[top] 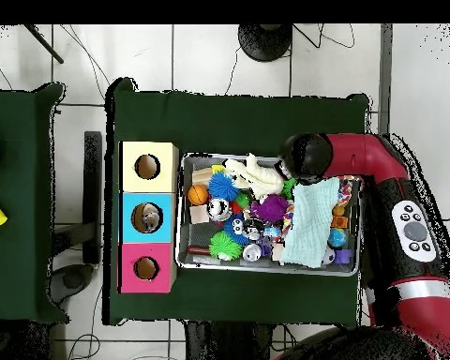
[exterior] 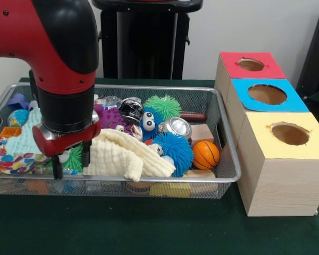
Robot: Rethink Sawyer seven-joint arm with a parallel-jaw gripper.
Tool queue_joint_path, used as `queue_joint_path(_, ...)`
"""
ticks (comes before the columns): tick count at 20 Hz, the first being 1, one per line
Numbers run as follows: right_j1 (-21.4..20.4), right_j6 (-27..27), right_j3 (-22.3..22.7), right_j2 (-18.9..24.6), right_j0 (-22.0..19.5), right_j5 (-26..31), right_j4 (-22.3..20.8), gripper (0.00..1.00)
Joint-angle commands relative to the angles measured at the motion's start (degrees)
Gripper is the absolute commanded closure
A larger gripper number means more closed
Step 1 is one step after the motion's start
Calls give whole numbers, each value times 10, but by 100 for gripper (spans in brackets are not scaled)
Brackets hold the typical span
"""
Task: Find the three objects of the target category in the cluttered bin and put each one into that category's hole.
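Observation:
The wire mesh bin (exterior: 149, 86) sits on the green table, full of toys; it also shows in the overhead view (top: 266, 271). One clear, glinting plastic bottle (exterior: 109, 101) lies near the bin's far side, behind a purple toy. Other bottles are hidden in the clutter. My gripper (exterior: 72, 162) hovers above the bin's front left part, beside a cream cloth (exterior: 127, 154). Its two black fingers (exterior: 86, 155) stand apart, with nothing clearly held between them. In the overhead view the arm's head (top: 302, 157) covers the gripper.
Three wooden boxes with holes stand beside the bin: red (exterior: 252, 65), blue (exterior: 267, 94), yellow (exterior: 290, 133). Something glints inside the blue box's hole (top: 149, 217). A silver can (exterior: 176, 127), blue (exterior: 173, 150) and green (exterior: 162, 105) spiky balls, an orange ball (exterior: 206, 154) and a mint cloth (exterior: 29, 138) fill the bin.

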Motion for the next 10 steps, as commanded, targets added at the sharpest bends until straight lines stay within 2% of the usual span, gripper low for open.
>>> queue_joint_path(1,9,-123,23,-43,-3,37,-52,0)
queue_joint_path(10,-14,-94,51,-57,2,32,-44,0)
